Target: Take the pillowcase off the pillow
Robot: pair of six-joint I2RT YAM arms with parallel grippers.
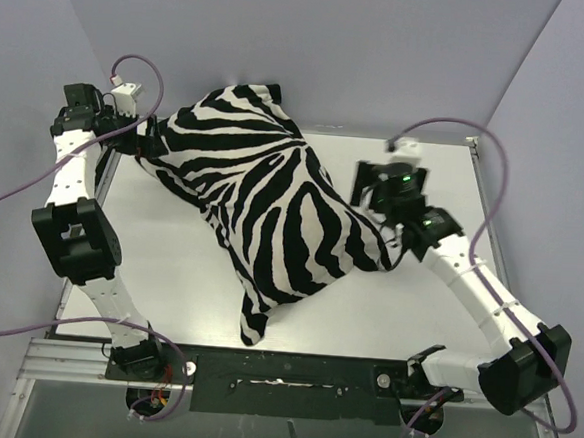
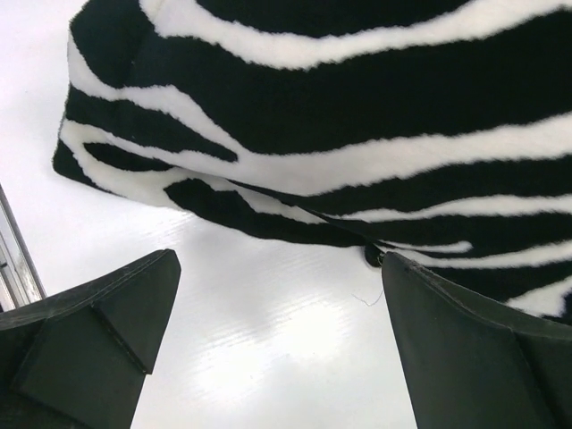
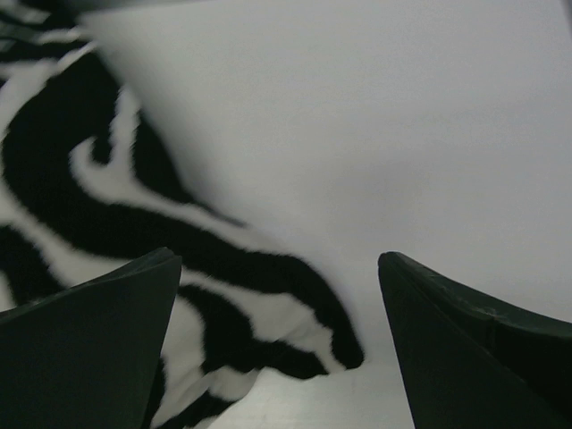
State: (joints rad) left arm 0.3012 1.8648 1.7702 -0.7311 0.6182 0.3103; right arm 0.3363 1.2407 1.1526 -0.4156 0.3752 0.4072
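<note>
The zebra-striped pillowcase (image 1: 263, 202) lies plump across the middle of the white table (image 1: 168, 271), zebra face up. The white pillow is hidden inside it. My left gripper (image 1: 147, 141) is open at the pillowcase's far left edge; in the left wrist view the striped fabric (image 2: 357, 134) fills the top and the gripper (image 2: 277, 313) stands over bare table. My right gripper (image 1: 381, 213) is open at the pillowcase's right corner; in the right wrist view that corner (image 3: 295, 331) lies between the fingers, and the gripper (image 3: 279, 344) holds nothing.
Grey walls stand behind and beside the table. A metal rail (image 1: 291, 374) with both arm bases runs along the near edge. Purple cables (image 1: 479, 132) loop off each arm. A small dark zipper pull (image 2: 374, 256) shows at the fabric's edge.
</note>
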